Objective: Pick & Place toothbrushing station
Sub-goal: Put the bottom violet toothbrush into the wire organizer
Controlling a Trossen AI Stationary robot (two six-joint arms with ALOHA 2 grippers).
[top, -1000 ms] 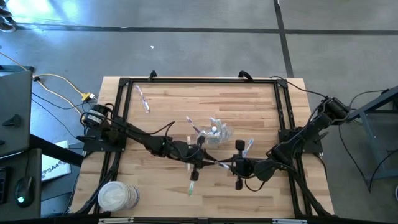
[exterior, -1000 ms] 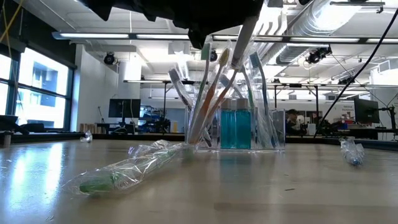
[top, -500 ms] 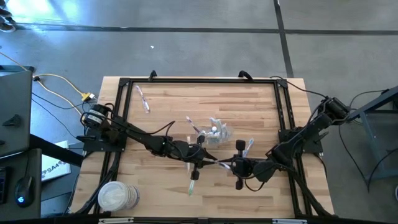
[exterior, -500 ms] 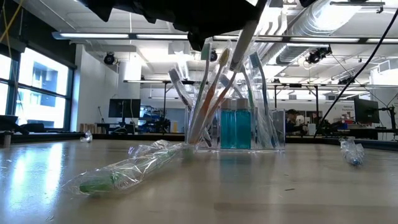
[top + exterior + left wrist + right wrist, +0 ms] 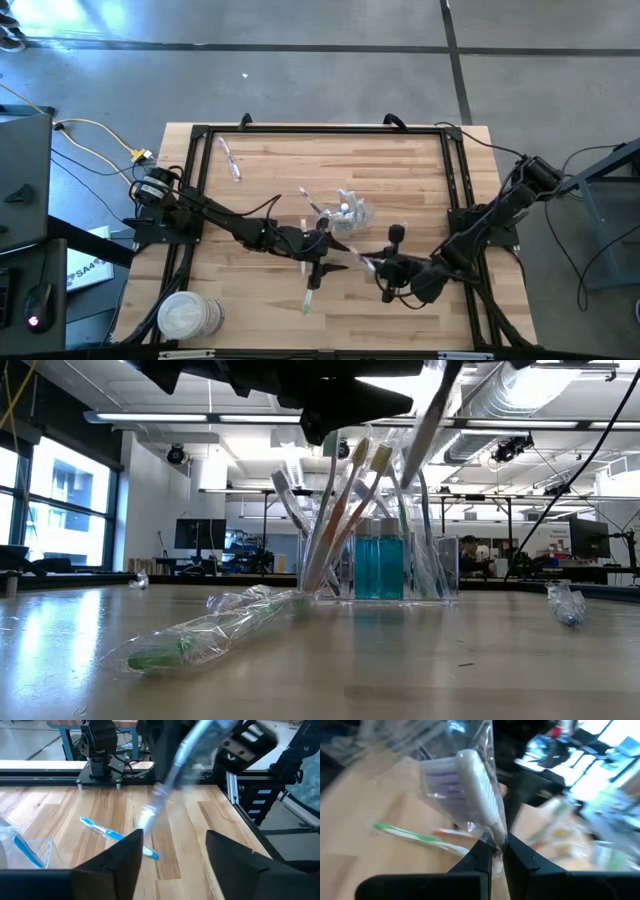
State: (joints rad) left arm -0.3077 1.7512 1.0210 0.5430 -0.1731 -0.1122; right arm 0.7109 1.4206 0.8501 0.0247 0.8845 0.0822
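A clear plastic container (image 5: 375, 565) stands mid-table (image 5: 350, 212) with several toothbrushes and blue-green bottles upright in it. My right gripper (image 5: 380, 267), near and right of it, is shut on a plastic-wrapped white toothbrush (image 5: 472, 780), which slants up in the low view (image 5: 435, 405). My left gripper (image 5: 172, 865) hangs open just left of that brush (image 5: 322, 245) and touches nothing. A wrapped green toothbrush (image 5: 195, 638) lies flat on the table near the front (image 5: 311, 292). A wrapped blue toothbrush (image 5: 117, 835) lies flat on the wood. My right gripper pinches the wrapped white toothbrush between its two fingers, on the handle below the bristle head (image 5: 495, 839), wrapper included. The brush is lifted clear of the table and tilted, its bristle head (image 5: 447, 780) pointing away from the fingers.
A wrapped toothbrush (image 5: 231, 160) lies at the far left. Another small wrapped item (image 5: 566, 603) lies toward the right. A stack of white round lids or plates (image 5: 187, 316) sits at the near left corner. A black frame rail (image 5: 320, 131) borders the table.
My left gripper has opened and let go of the wrapped white toothbrush. My right gripper has turned and drawn the brush toward the table's right edge, away from the left gripper; the brush leans further right than before.
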